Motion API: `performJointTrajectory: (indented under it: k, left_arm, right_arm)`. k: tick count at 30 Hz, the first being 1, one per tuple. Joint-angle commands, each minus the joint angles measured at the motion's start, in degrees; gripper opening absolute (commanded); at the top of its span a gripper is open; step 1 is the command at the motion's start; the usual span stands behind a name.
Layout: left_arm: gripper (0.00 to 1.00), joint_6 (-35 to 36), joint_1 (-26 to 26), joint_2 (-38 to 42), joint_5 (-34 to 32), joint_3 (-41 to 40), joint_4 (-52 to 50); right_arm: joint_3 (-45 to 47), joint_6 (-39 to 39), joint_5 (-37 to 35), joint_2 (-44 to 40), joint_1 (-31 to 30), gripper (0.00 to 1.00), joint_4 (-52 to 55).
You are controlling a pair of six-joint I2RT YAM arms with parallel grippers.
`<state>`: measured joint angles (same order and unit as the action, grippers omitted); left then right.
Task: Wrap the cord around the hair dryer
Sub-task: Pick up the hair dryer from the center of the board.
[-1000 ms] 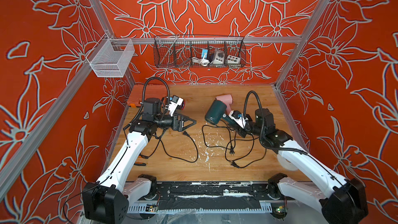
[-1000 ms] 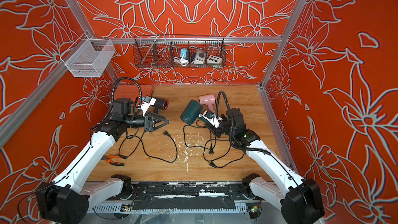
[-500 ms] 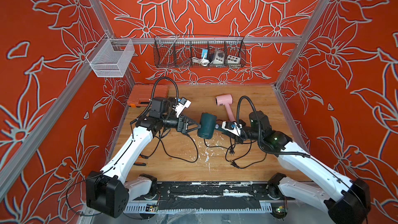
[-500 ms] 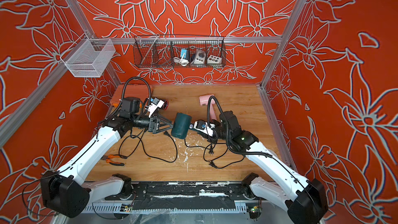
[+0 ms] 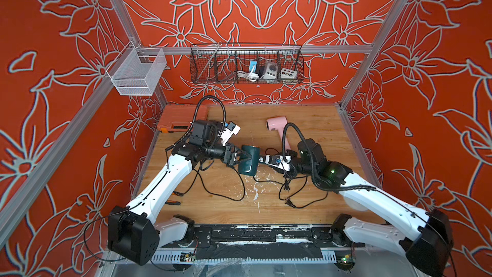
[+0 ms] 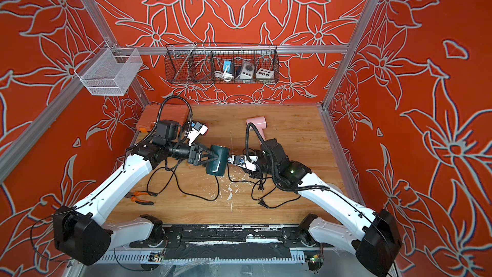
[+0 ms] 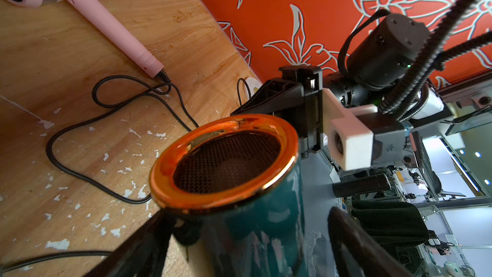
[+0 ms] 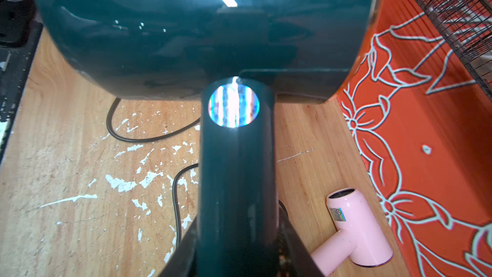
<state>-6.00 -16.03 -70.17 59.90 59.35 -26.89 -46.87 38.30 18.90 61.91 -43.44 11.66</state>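
We see the dark green hair dryer (image 5: 249, 161) lifted above the middle of the wooden surface (image 5: 218, 214), its barrel lying crosswise between the two arms. The right claw (image 5: 264, 159) is clamped on the dryer's handle, which runs straight out between its fingers in the right wrist view. The left claw (image 5: 243, 158) stands apart, astride the barrel from the left. In the left wrist view one finger (image 7: 149, 235) looks pressed against the green shell, while the other shows a gap beside it. A black cord (image 7: 49, 147) lies loose on the surface beneath. A pink hair dryer (image 5: 278, 126) lies flat farther back, to the right.
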Motion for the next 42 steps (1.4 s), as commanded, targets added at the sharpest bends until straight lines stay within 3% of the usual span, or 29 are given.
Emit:
performJointTrajectory:
  k: [1,9,14,18,21,23,24,29,33,39,42]
  left_arm:
    - [0.89,0.1,-1.7,-0.2,0.0,0.2,-0.4]
    - [0.86,-0.4,-3.8,-0.8,-1.3,0.1,1.2]
    - [0.78,-0.2,-4.5,-0.6,-2.1,-0.1,1.3]
    - [0.52,-0.6,-4.9,-0.4,-2.0,-0.2,2.1]
    - [0.15,-0.9,-5.1,-1.0,-2.0,0.7,1.8]
    - [0.1,-0.2,-5.1,-1.7,-3.2,2.2,-0.1]
    - [0.0,0.1,-5.1,-1.9,-4.7,3.0,-1.0]
    - [0.0,1.6,-5.1,0.0,-18.2,6.3,-5.3]
    - [0.0,1.5,-4.7,2.8,-29.7,8.3,-7.7]
    - [0.0,-0.1,-3.8,7.6,-34.6,8.7,-5.7]
    - [0.0,-0.4,-3.7,9.2,-36.1,9.7,-5.7]
  right_arm:
    - [-3.1,1.7,-1.7,0.3,-1.1,0.0,-6.2]
    - [-4.1,1.8,-2.2,1.6,-2.6,0.0,-7.8]
    - [-4.3,2.0,-2.4,2.2,-3.6,0.0,-8.3]
    - [-4.4,1.7,-2.4,2.8,-3.9,0.0,-8.7]
    - [-5.0,0.9,-2.2,3.6,-4.1,0.0,-8.8]
    - [-5.6,0.1,-2.7,4.4,-4.0,0.0,-8.8]
    - [-5.9,-0.6,-3.5,4.8,-4.1,0.03,-8.7]
    - [-7.1,-4.4,-13.7,5.0,-3.9,0.43,-9.1]
    - [-9.0,-7.4,-18.5,2.8,-1.7,0.65,-4.6]
    - [-7.9,-17.3,-17.0,-2.4,5.9,0.8,-0.1]
    - [-6.6,-23.6,-17.4,-2.8,11.5,0.81,2.2]
